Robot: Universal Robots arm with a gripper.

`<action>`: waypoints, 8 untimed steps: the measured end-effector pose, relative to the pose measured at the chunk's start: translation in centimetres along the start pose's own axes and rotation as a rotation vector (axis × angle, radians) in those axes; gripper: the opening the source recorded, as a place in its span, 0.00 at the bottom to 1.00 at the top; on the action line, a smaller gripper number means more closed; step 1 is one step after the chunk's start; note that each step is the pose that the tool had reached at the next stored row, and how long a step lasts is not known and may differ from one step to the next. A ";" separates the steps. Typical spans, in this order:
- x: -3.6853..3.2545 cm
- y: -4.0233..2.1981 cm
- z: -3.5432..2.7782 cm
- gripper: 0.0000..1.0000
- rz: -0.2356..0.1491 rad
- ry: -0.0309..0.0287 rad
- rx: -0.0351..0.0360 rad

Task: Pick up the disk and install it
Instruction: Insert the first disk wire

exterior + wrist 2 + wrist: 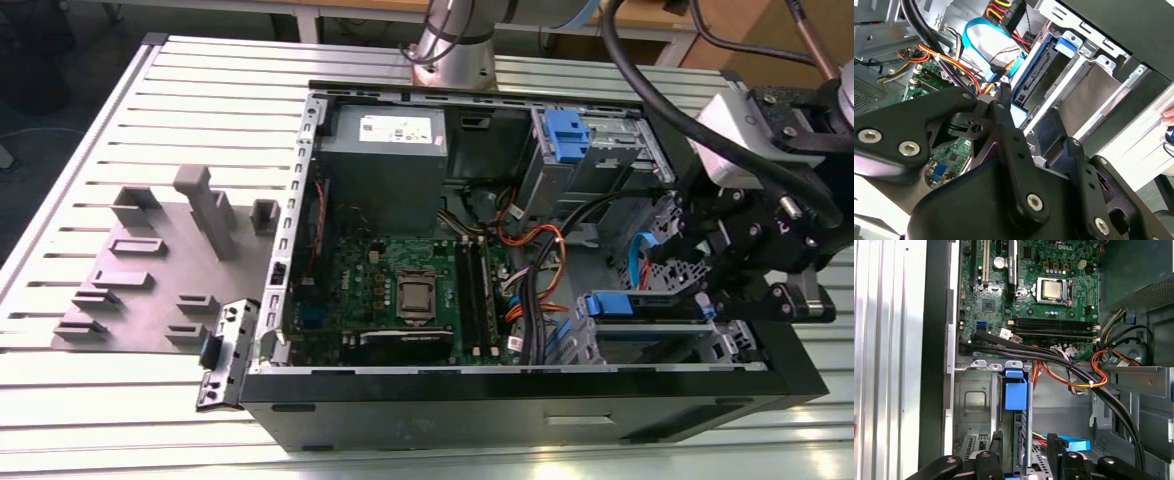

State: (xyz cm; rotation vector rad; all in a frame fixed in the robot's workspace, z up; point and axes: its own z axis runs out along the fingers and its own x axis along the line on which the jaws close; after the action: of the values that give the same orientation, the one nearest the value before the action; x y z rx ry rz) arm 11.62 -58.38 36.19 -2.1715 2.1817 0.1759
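The disk (607, 303) sits edge-on in the lower drive cage at the front corner of the open computer case (534, 410), on the exterior view's right. Its blue end handle (1015, 394) faces the motherboard, and its blue rails (1036, 75) run along the cage's metal walls. My black gripper (707, 290) hovers at the cage's outer side. In the first wrist view my gripper (1025, 440) is open, one finger on each side of the disk's rear end with a small gap on both sides. One fingertip (1004, 92) is close beside the blue rail.
A second blue-handled carrier (567, 135) sits in the upper cage. The grey power-supply box (383, 140), motherboard (400, 290) and loose cable bundles (534, 250) crowd the case. A grey fixture plate (147, 270) lies on the slatted table (134, 420).
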 end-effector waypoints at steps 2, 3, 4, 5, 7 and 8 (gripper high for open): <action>-0.26 0.00 0.06 0.48 0.000 -0.0017 0.0000; -0.39 0.00 0.08 0.48 0.000 -0.0022 0.0000; -0.54 0.00 0.11 0.48 0.000 -0.0025 0.0000; -0.72 0.00 0.13 0.48 0.000 -0.0025 0.0000; -1.04 0.00 0.18 0.48 0.000 -0.0026 0.0000; -1.15 0.00 0.21 0.48 0.000 -0.0034 0.0000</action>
State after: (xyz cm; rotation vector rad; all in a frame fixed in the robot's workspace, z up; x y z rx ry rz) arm 11.62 -57.21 36.12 -2.1698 2.1797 0.1794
